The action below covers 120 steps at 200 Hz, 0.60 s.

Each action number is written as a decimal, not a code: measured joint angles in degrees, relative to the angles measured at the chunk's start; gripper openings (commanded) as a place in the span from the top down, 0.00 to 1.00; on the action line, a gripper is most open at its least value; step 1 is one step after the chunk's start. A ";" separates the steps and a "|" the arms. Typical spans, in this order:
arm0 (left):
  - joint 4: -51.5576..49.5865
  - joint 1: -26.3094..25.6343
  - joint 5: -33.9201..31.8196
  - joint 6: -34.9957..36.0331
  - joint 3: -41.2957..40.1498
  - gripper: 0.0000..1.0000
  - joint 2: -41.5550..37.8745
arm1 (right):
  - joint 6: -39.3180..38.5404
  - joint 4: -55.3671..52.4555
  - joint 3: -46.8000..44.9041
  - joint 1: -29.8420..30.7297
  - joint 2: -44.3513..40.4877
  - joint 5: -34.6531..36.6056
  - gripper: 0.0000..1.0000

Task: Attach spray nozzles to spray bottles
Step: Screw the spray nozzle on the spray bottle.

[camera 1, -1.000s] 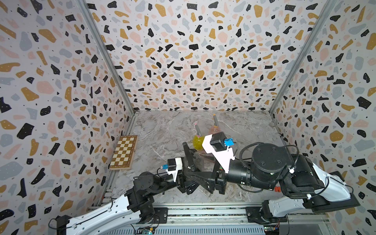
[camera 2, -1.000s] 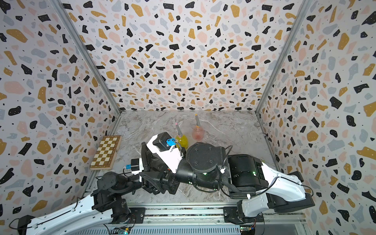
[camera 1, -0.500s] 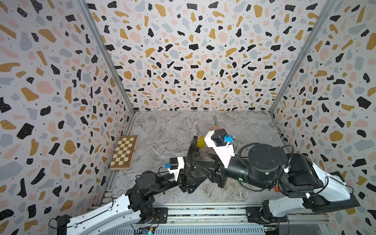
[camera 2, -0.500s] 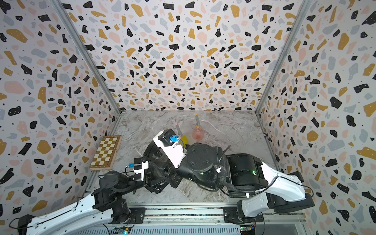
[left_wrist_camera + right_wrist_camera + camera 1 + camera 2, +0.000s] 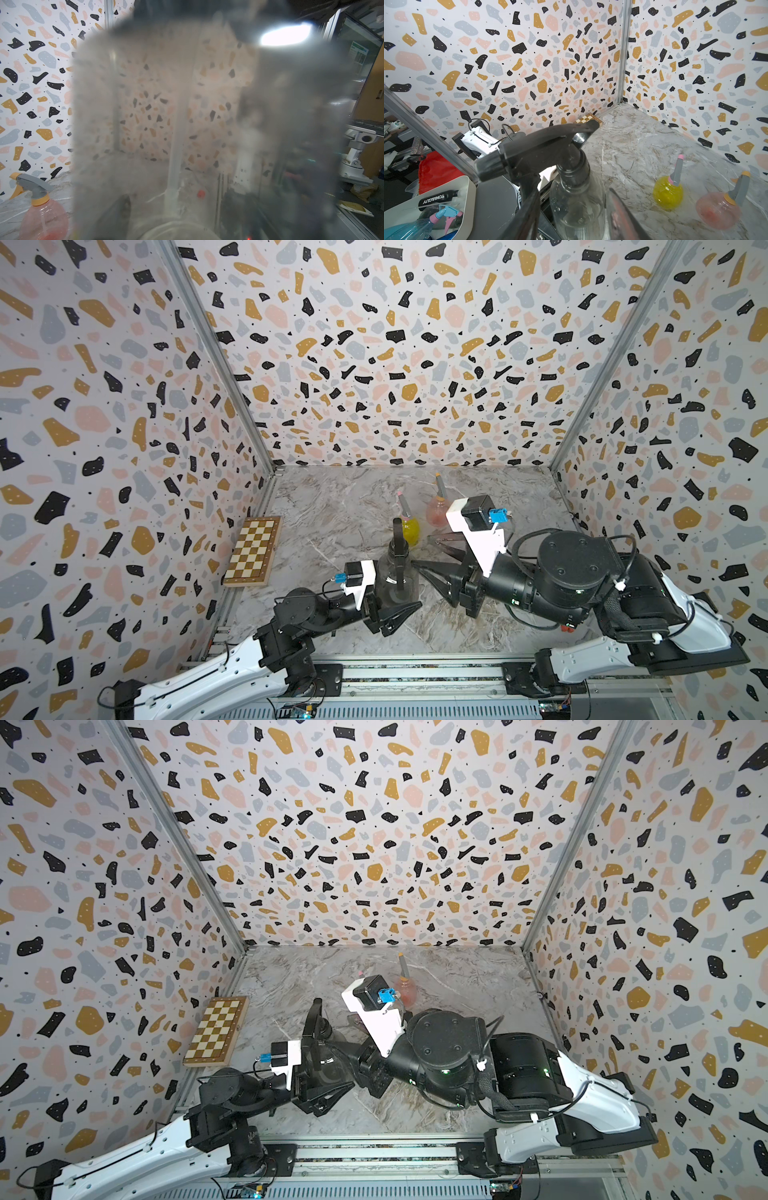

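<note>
From where I stand I count three spray bottles and three nozzles, and every nozzle sits in a bottle neck. There are two claws and one folded chessboard (image 5: 253,551) lying against the left wall of the table (image 5: 332,506).

The grey bottle (image 5: 388,587) with the all-black nozzle (image 5: 397,537) is nearest the arms, upright. The left claw (image 5: 401,593) is closed around its belly from the left side, one finger showing in front of it and the other hidden behind. Whether its base touches the table I cannot tell, nor whether the black nozzle is screwed tight.

The right claw (image 5: 424,551) has its jaws apart and holds nothing. Its tips point at the grey bottle from the right, just beside its shoulder, and in the right wrist view the bottle sits ahead of the gap between the two fingers. I cannot make out any contact.

The yellow bottle (image 5: 411,533) with the pink-tipped nozzle (image 5: 404,508) stands just behind the grey one. The pink bottle (image 5: 436,516) with the orange-tipped nozzle (image 5: 440,489) stands beside the yellow one, slightly further back. Both stand apart from the claws.
</note>
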 measured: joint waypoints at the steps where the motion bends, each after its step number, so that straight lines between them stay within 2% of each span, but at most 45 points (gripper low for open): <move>1: -0.02 0.00 0.00 0.00 0.00 1.00 -0.02 | -0.02 0.04 0.00 0.00 -0.02 -0.04 0.44; 53: -2.73 0.00 1.88 0.68 0.90 1.00 -0.59 | -0.70 0.66 -2.03 -1.01 -1.97 -2.16 0.40; 71: -4.96 0.00 4.48 0.90 2.86 1.00 -0.52 | -2.19 2.19 -4.83 -4.31 -4.68 -7.65 0.35; 87: -6.43 0.00 7.93 1.01 4.72 1.00 -0.46 | -4.26 3.85 -8.39 -8.72 -8.04 -15.45 0.32; 120: -7.06 0.00 14.62 0.28 6.73 1.00 -0.39 | -7.85 6.84 -13.70 -14.62 -13.05 -29.75 0.30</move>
